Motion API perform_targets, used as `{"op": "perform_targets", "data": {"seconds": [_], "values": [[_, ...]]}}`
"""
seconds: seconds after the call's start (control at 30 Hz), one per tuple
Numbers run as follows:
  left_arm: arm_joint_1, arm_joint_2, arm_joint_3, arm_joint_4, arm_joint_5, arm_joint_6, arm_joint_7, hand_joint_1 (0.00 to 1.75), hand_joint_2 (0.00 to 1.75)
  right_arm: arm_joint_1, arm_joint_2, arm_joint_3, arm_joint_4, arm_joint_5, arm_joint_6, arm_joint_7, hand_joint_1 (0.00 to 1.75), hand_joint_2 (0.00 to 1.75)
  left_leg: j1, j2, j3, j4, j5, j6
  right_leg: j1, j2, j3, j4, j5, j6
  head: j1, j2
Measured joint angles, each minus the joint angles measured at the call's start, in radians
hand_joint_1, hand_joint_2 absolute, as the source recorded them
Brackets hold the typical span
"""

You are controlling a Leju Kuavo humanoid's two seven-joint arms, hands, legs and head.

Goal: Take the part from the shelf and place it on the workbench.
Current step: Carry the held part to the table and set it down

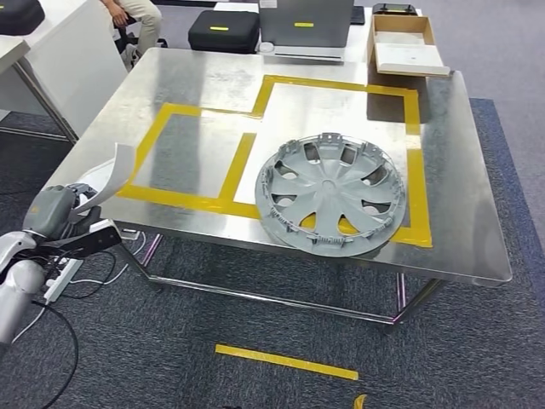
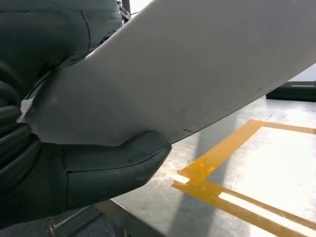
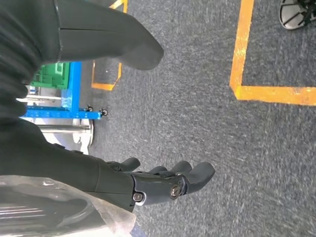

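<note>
Your left hand [image 1: 61, 213] off the worktop's [image 1: 192, 85] near-left corner, fingers gripping a curved white part [image 1: 119, 175], your right hand [image 3: 149, 182] over grey carpet [image 3: 223, 148], fingers apart and empty, grey hubcap [image 1: 331, 192] lying on yellow tape [image 1: 192, 203].

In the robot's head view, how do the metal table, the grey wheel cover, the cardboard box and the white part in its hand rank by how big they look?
Largest to smallest as they look:
1. metal table
2. grey wheel cover
3. cardboard box
4. white part in the left hand
</note>
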Motion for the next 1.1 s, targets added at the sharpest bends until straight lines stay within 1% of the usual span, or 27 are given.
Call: {"op": "perform_targets", "data": {"seconds": [0.03,0.07,0.1,0.13,0.2,0.27,0.3,0.37,0.4,0.43,0.47,0.5,0.53,0.57,0.6,0.63,0.7,0.77,0.8,0.83,0.9,0.93,0.97,1.0,1.03,1.07,1.1], "values": [[-0.011,0.002,-0.004,0.01,-0.003,-0.001,0.001,1.75,1.75,0.0,0.0,0.0,0.0,0.001,0.001,-0.001,0.0,1.75,0.001,0.0,0.03,-0.067,0.035,0.002,0.0,0.0,0.002,0.0,-0.002,0.002,0.0,0.0],[-0.027,0.003,-0.009,0.023,-0.009,-0.002,0.003,1.75,1.75,-0.001,0.0,0.0,0.0,0.001,0.001,-0.002,0.0,1.75,0.0,0.0,0.058,-0.13,0.058,0.004,0.002,0.0,0.003,0.001,-0.004,0.006,0.0,0.0],[-0.046,0.004,-0.015,0.039,-0.017,-0.004,0.007,1.75,1.75,-0.002,0.0,0.0,0.0,0.002,0.002,-0.004,0.0,1.75,-0.002,0.0,0.076,-0.172,0.069,0.007,0.003,0.0,0.002,0.002,-0.005,0.01,0.001,0.0],[-0.065,0.005,-0.023,0.058,-0.028,-0.006,0.011,1.75,1.75,-0.003,-0.001,-0.001,0.0,0.004,0.004,-0.005,0.0,1.75,-0.004,-0.001,0.084,-0.193,0.068,0.011,0.005,0.0,-0.001,0.002,-0.006,0.015,0.001,0.0],[-0.101,0.004,-0.045,0.096,-0.051,-0.009,0.015,1.75,1.75,-0.006,-0.002,-0.001,0.0,0.007,0.007,-0.007,0.0,1.75,-0.006,-0.002,0.084,-0.2,0.066,0.023,0.005,-0.002,-0.003,0.0,-0.006,0.026,0.002,0.0],[-0.137,-0.002,-0.067,0.13,-0.068,-0.011,0.015,1.75,1.75,-0.008,-0.002,-0.001,0.001,0.009,0.01,-0.008,0.0,1.75,-0.004,-0.002,0.087,-0.207,0.07,0.036,0.003,-0.002,-0.018,0.023,-0.025,0.036,0.003,0.0],[-0.155,-0.007,-0.078,0.145,-0.073,-0.012,0.015,1.75,1.75,-0.009,-0.003,-0.001,0.001,0.01,0.01,-0.008,0.0,1.75,-0.003,-0.002,0.089,-0.211,0.072,0.042,0.003,-0.002,-0.039,0.063,-0.047,0.039,0.005,0.0],[-0.183,-0.018,-0.1,0.175,-0.084,-0.013,0.016,1.75,1.75,-0.009,-0.004,-0.001,0.001,0.013,0.01,-0.009,0.0,1.75,-0.005,-0.001,0.089,-0.211,0.071,0.049,0.003,-0.002,-0.104,0.191,-0.103,0.042,0.008,0.0],[-0.192,-0.026,-0.112,0.189,-0.091,-0.014,0.017,1.75,1.75,-0.009,-0.004,-0.001,0.001,0.014,0.011,-0.009,0.0,1.75,-0.007,-0.001,0.089,-0.211,0.07,0.05,0.003,-0.002,-0.136,0.248,-0.121,0.042,0.008,0.0],[-0.199,-0.035,-0.124,0.203,-0.098,-0.016,0.018,1.75,1.75,-0.008,-0.005,-0.001,0.001,0.017,0.011,-0.009,0.0,1.75,-0.009,-0.001,0.089,-0.211,0.069,0.051,0.003,-0.002,-0.155,0.278,-0.122,0.042,0.008,0.0],[-0.206,-0.044,-0.137,0.215,-0.104,-0.017,0.02,1.75,1.75,-0.008,-0.005,-0.001,0.001,0.018,0.011,-0.01,0.0,1.75,-0.011,-0.002,0.09,-0.211,0.069,0.052,0.004,-0.002,-0.156,0.269,-0.103,0.04,0.008,0.0],[-0.214,-0.054,-0.148,0.226,-0.109,-0.018,0.022,1.75,1.75,-0.008,-0.005,-0.001,0.001,0.02,0.012,-0.011,0.0,1.75,-0.012,-0.002,0.091,-0.211,0.068,0.052,0.004,-0.002,-0.136,0.22,-0.069,0.037,0.008,0.0],[-0.223,-0.064,-0.159,0.235,-0.115,-0.018,0.023,1.75,1.75,-0.009,-0.006,-0.001,0.001,0.021,0.012,-0.012,0.0,1.75,-0.013,-0.003,0.092,-0.211,0.067,0.052,0.006,-0.002,-0.106,0.15,-0.03,0.032,0.008,0.0],[-0.234,-0.072,-0.17,0.245,-0.119,-0.018,0.025,1.75,1.75,-0.01,-0.006,-0.001,0.001,0.021,0.012,-0.013,0.0,1.75,-0.016,-0.004,0.092,-0.209,0.065,0.05,0.008,-0.002,-0.071,0.081,-0.003,0.028,0.008,0.0],[-0.244,-0.08,-0.18,0.253,-0.123,-0.019,0.027,1.75,1.75,-0.012,-0.007,-0.001,0.001,0.022,0.012,-0.013,0.0,1.75,-0.017,-0.004,0.092,-0.208,0.065,0.048,0.009,-0.002,-0.046,0.032,0.013,0.025,0.008,0.0],[-0.252,-0.088,-0.191,0.262,-0.127,-0.02,0.03,1.75,1.75,-0.012,-0.008,-0.001,0.001,0.022,0.012,-0.014,0.0,1.75,-0.019,-0.005,0.09,-0.208,0.064,0.045,0.01,-0.001,-0.033,0.007,0.016,0.023,0.007,0.0],[-0.263,-0.099,-0.209,0.277,-0.134,-0.022,0.033,1.75,1.75,-0.012,-0.008,-0.001,0.001,0.022,0.012,-0.014,0.0,1.75,-0.02,-0.005,0.09,-0.209,0.065,0.038,0.01,0.001,-0.027,0.0,0.015,0.019,0.006,0.0],[-0.271,-0.107,-0.222,0.287,-0.139,-0.025,0.033,1.75,1.75,-0.01,-0.008,-0.002,0.001,0.023,0.012,-0.013,0.0,1.75,-0.018,-0.004,0.085,-0.193,0.051,0.027,0.006,0.002,-0.021,-0.007,0.017,0.012,0.005,0.0],[-0.278,-0.11,-0.228,0.293,-0.14,-0.026,0.033,1.75,1.75,-0.01,-0.008,-0.002,0.001,0.024,0.012,-0.013,0.0,1.75,-0.016,-0.004,0.071,-0.16,0.033,0.021,0.004,0.002,-0.017,-0.009,0.017,0.008,0.003,0.0],[-0.284,-0.113,-0.234,0.299,-0.141,-0.028,0.033,1.75,1.75,-0.01,-0.008,-0.002,0.001,0.024,0.013,-0.013,0.0,1.75,-0.014,-0.003,0.047,-0.109,0.009,0.015,0.003,0.002,-0.014,-0.011,0.016,0.004,0.002,0.0],[-0.291,-0.118,-0.245,0.312,-0.142,-0.03,0.033,1.75,1.75,-0.01,-0.008,-0.002,0.001,0.025,0.013,-0.013,0.0,1.75,-0.01,-0.003,-0.014,0.013,-0.033,0.008,0.003,0.001,-0.008,-0.01,0.011,-0.002,0.001,0.0],[-0.289,-0.12,-0.249,0.317,-0.143,-0.031,0.033,1.75,1.75,-0.009,-0.008,-0.002,0.001,0.025,0.013,-0.013,0.0,1.75,-0.008,-0.003,-0.034,0.048,-0.035,0.006,0.003,0.002,-0.005,-0.01,0.008,-0.004,0.001,0.0],[-0.288,-0.122,-0.253,0.322,-0.143,-0.032,0.033,1.75,1.75,-0.008,-0.008,-0.002,0.001,0.025,0.013,-0.013,0.0,1.75,-0.006,-0.003,-0.04,0.05,-0.02,0.005,0.003,0.002,0.0,-0.01,0.004,-0.004,0.001,0.0],[-0.288,-0.124,-0.257,0.327,-0.144,-0.032,0.033,1.75,1.75,-0.008,-0.008,-0.002,0.001,0.025,0.013,-0.012,0.0,1.75,-0.005,-0.002,-0.028,0.015,0.011,0.007,0.003,0.003,0.006,-0.01,-0.001,-0.003,0.001,0.0],[-0.289,-0.126,-0.261,0.331,-0.145,-0.033,0.033,1.75,1.75,-0.007,-0.008,-0.002,0.001,0.025,0.013,-0.012,0.0,1.75,-0.004,-0.002,-0.003,-0.045,0.05,0.01,0.003,0.003,0.012,-0.01,-0.005,0.0,0.001,0.0],[-0.291,-0.127,-0.264,0.333,-0.145,-0.032,0.033,1.75,1.75,-0.008,-0.008,-0.002,0.001,0.025,0.013,-0.012,0.0,1.75,-0.005,-0.001,0.024,-0.106,0.077,0.014,0.004,0.003,0.016,-0.01,-0.01,0.003,0.002,0.0],[-0.295,-0.128,-0.266,0.335,-0.145,-0.032,0.033,1.75,1.75,-0.008,-0.008,-0.002,0.001,0.025,0.013,-0.012,0.0,1.75,-0.008,-0.001,0.048,-0.159,0.091,0.018,0.006,0.003,0.018,-0.009,-0.015,0.008,0.002,0.0]]}}
